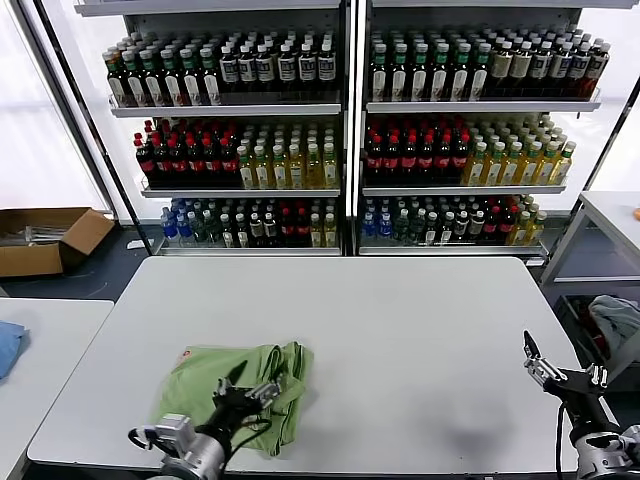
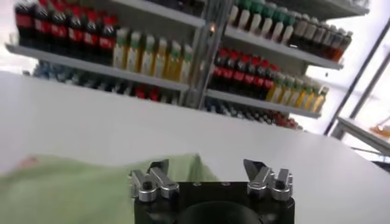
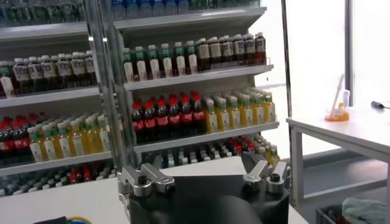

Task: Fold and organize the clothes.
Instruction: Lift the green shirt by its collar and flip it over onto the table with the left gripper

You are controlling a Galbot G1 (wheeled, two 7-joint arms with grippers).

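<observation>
The left gripper [image 1: 248, 392], jaws spread and holding nothing, hangs just over the crumpled light green shirt [image 1: 215, 382], which lies near the front left corner of the white bench [image 1: 400, 330]. The right gripper [image 1: 560, 372] waits over the bench's front right corner, jaws also apart. Beyond the bench's far edge stand shelves of bottles [image 1: 345, 130].

The wide white rectangular table [image 1: 400, 340] lies bare across its middle and right, leaving open passage there. On its near-left part, the crumpled light green cotton shirt [image 1: 235, 385] takes up room. Behind the far edge, tall metal shelves of bottled drinks [image 1: 345, 130] wall off reach.
</observation>
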